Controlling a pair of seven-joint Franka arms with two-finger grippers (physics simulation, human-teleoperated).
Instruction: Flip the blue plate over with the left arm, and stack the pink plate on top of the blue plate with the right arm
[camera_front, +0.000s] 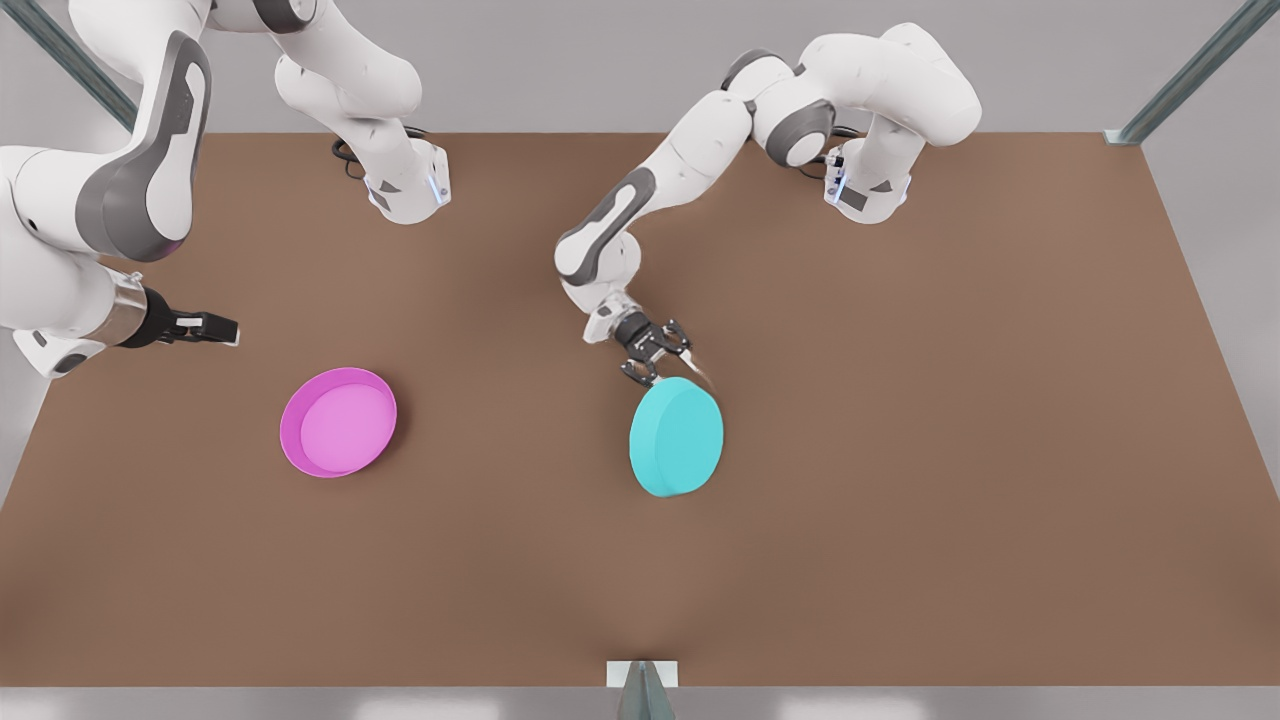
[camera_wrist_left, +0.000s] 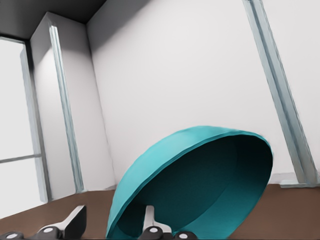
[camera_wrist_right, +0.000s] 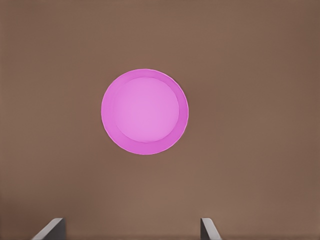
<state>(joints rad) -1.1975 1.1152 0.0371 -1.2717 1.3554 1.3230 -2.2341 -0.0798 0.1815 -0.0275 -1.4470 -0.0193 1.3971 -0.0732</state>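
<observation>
In the front view, the left arm's small black two-finger gripper (camera_front: 655, 352) sat at the far edge of the round shallow turquoise-cyan blue plate (camera_front: 677, 437), its fingers spread open. The plate was tilted, its plain flat underside facing the camera, right of the brown table's (camera_front: 900, 450) centre. The round magenta-pink plate (camera_front: 339, 421) lay flat and upright on the table, well apart toward the front view's left. The right arm's black gripper (camera_front: 215, 328) hovered above the table, to the left of the pink plate and farther back, clear of it; whether its fingers were spread could not be told here.

In the left wrist view, the blue plate (camera_wrist_left: 200, 185) stood tilted, its hollow inside facing the camera, with one finger (camera_wrist_left: 149, 220) against the rim.

In the right wrist view, the pink plate (camera_wrist_right: 145, 111) lay well beyond two fingertips (camera_wrist_right: 50, 229) spread wide apart.
</observation>
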